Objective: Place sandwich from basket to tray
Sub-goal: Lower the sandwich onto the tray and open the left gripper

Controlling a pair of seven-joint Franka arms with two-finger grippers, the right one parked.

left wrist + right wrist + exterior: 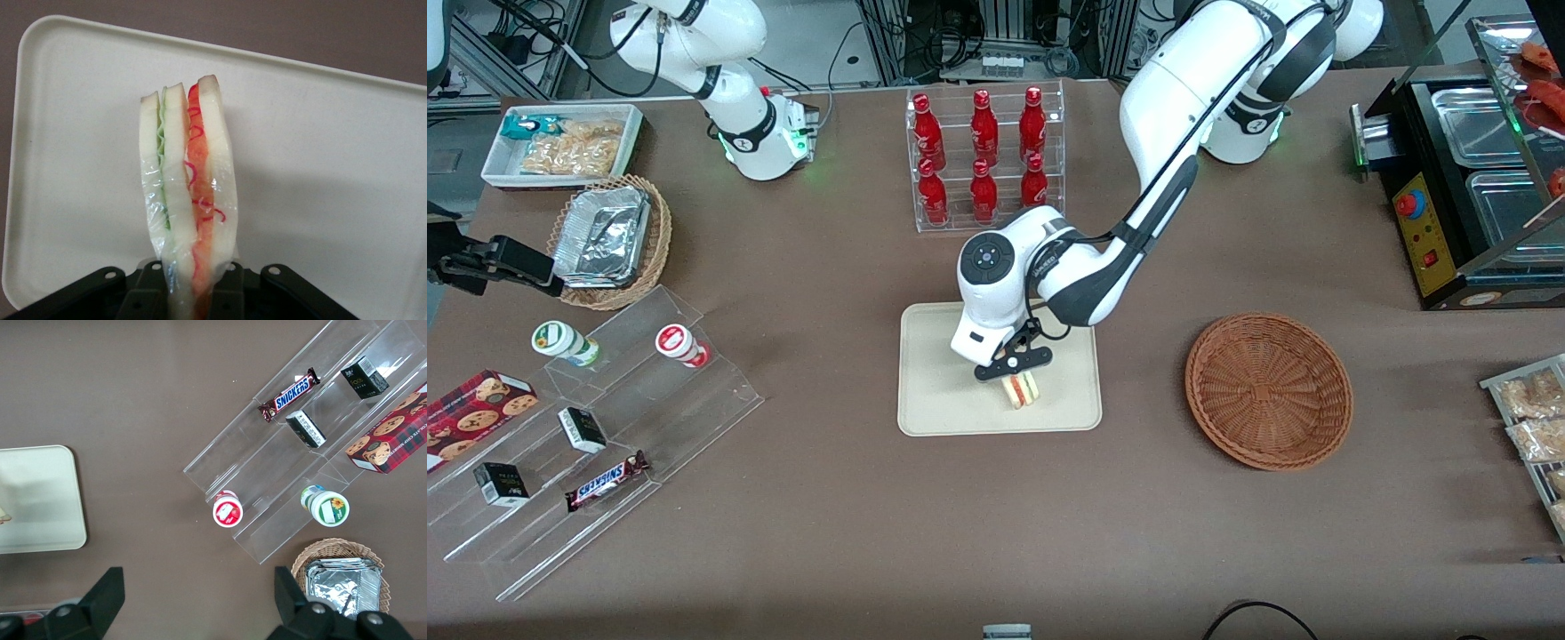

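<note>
My left gripper [1021, 380] is over the cream-beige tray [934, 400], shut on the sandwich [1022, 389]. The sandwich is a wrapped wedge of white bread with red and green filling, and its lower end is at the tray's surface; whether it rests on it I cannot tell. In the left wrist view the sandwich [187, 200] stands out from between the black fingers [233, 293], with the tray [333, 167] under it. The reddish-brown wicker basket [1268, 388] sits empty on the table, beside the tray toward the working arm's end.
A clear rack of red bottles [984, 156] stands farther from the front camera than the tray. Clear stepped shelves [605, 418] with a Snickers bar, small boxes and cups lie toward the parked arm's end, with a tan basket of foil containers [609, 240]. A black appliance [1467, 196] stands at the working arm's end.
</note>
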